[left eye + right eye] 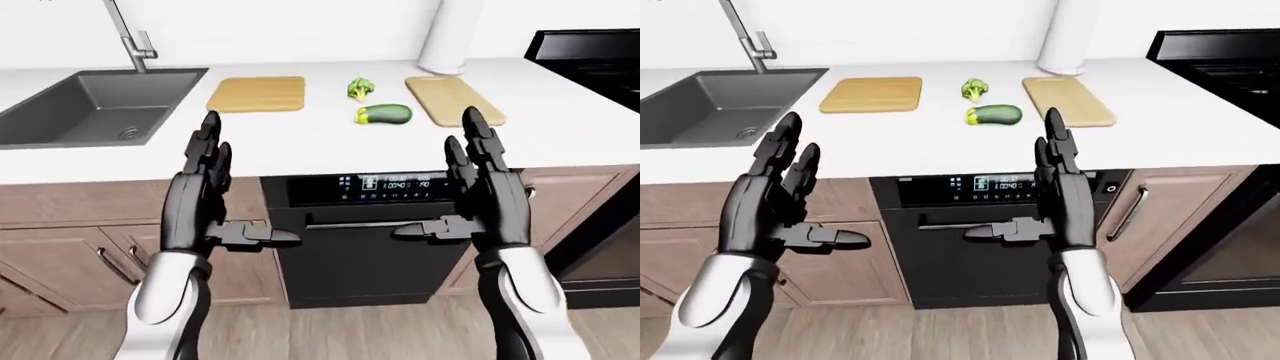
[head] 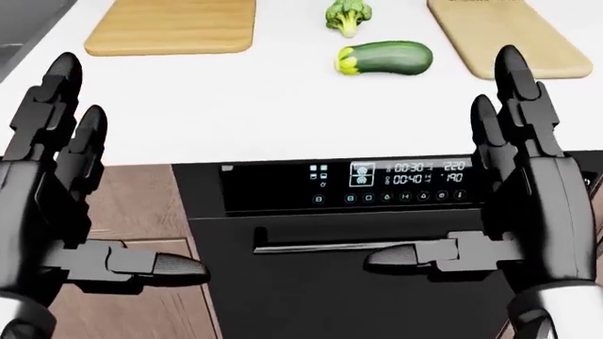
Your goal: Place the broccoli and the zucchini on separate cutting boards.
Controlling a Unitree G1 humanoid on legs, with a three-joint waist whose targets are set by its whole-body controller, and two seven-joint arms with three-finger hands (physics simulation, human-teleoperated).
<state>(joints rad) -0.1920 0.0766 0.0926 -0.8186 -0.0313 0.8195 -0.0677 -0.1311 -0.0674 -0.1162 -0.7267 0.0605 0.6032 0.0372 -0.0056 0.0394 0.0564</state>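
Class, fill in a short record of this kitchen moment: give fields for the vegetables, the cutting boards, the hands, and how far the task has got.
broccoli: on the white counter, between the two boards, on neither
zucchini: on the counter just below the broccoli in the left-eye view, beside the right board
left cutting board: bare
right cutting board: bare
left robot hand: open, holding nothing
right robot hand: open, holding nothing
sink: at the left of the counter
task state: neither vegetable placed yet

Sink [image 1: 95, 112], faucet [image 1: 128, 34], oven [image 1: 370, 240].
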